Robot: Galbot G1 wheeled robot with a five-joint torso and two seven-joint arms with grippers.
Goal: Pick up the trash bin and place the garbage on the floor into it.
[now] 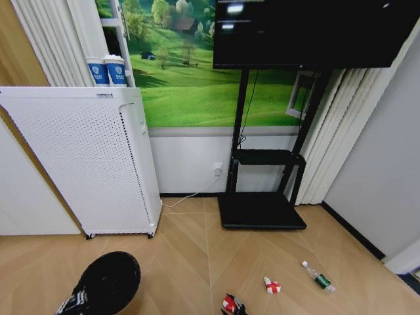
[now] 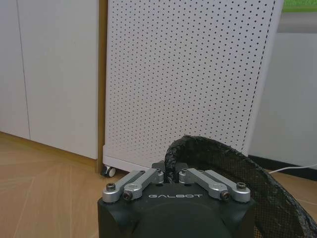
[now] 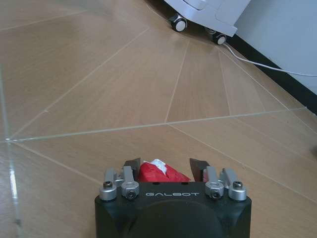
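A: Surface, room?
B: Tan herringbone floor (image 1: 197, 262) across the lower frame of the head view. White perforated appliance (image 1: 85, 161) at left on casters, two blue-white cups (image 1: 107, 71) above it, black stand (image 1: 262, 197) at centre, landscape mural behind.

A: Bin?
B: Black mesh bin (image 1: 108, 282) at lower left, tilted, mouth toward the camera. Left gripper (image 2: 171, 173) clamped on its rim. Can't tell what's inside.

A: Garbage?
B: Three pieces on the floor, lower right, none in the bin. Clear bottle (image 1: 318, 277), green label, farthest right. Small red-white wrapper (image 1: 272, 285) to its left. Another wrapper (image 1: 230, 305) at the bottom edge; right gripper (image 3: 166, 168) sits over it, jaws apart on either side, not closed.
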